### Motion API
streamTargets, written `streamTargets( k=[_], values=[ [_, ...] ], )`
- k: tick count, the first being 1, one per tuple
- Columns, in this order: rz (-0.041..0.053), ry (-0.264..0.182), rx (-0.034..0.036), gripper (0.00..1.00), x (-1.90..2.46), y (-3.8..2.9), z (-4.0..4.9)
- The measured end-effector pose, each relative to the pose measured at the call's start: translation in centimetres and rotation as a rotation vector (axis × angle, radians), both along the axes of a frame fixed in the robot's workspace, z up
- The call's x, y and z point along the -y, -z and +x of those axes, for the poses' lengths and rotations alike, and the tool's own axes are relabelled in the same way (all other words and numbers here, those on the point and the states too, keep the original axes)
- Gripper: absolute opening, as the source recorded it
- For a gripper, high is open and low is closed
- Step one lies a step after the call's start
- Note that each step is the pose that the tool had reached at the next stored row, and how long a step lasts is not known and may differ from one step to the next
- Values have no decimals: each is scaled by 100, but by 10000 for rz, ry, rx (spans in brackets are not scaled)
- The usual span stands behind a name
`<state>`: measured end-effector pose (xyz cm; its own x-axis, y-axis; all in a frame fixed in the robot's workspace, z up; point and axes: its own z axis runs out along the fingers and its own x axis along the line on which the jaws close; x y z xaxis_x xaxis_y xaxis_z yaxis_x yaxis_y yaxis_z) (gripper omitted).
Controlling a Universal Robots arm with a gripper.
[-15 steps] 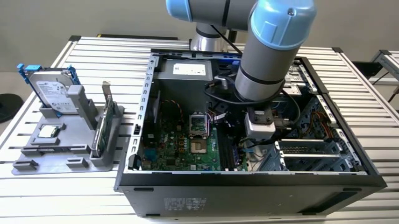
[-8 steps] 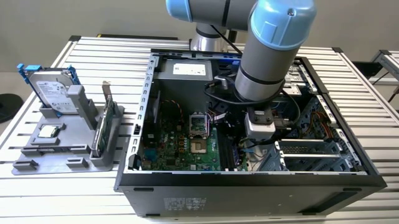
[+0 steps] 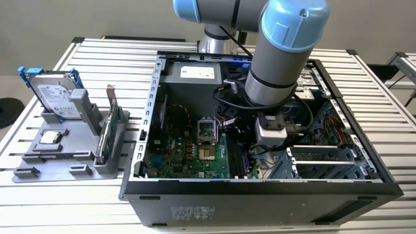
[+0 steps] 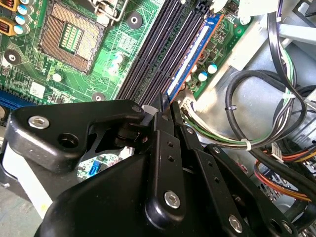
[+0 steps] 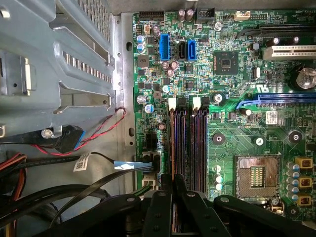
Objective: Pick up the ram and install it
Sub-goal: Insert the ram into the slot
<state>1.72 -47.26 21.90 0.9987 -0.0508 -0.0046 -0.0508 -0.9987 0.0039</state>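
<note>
Black gripper (image 4: 167,106) fingers stand pressed together low inside the open computer case (image 3: 364,187) — clamped on the ram (image 4: 190,59), a blue-edged stick standing in the outermost motherboard slot, upper centre of the second wrist view.

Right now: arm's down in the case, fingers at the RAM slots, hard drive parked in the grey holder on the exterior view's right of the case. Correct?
Wrong side. The exterior view shows the hard drive standing in the grey holder on that view's left of the case. The rest holds: in the second wrist view the gripper is shut on the ram at the slots.
</note>
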Motion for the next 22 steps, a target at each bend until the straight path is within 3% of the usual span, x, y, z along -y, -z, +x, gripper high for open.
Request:
streamTargets(
  k=[7,16,22],
  values=[
    [-1,30,0,0,-4,3,-13],
    [-8,75,-2,0,-3,67,-15],
    [-2,75,0,0,-4,73,-14]
  ],
)
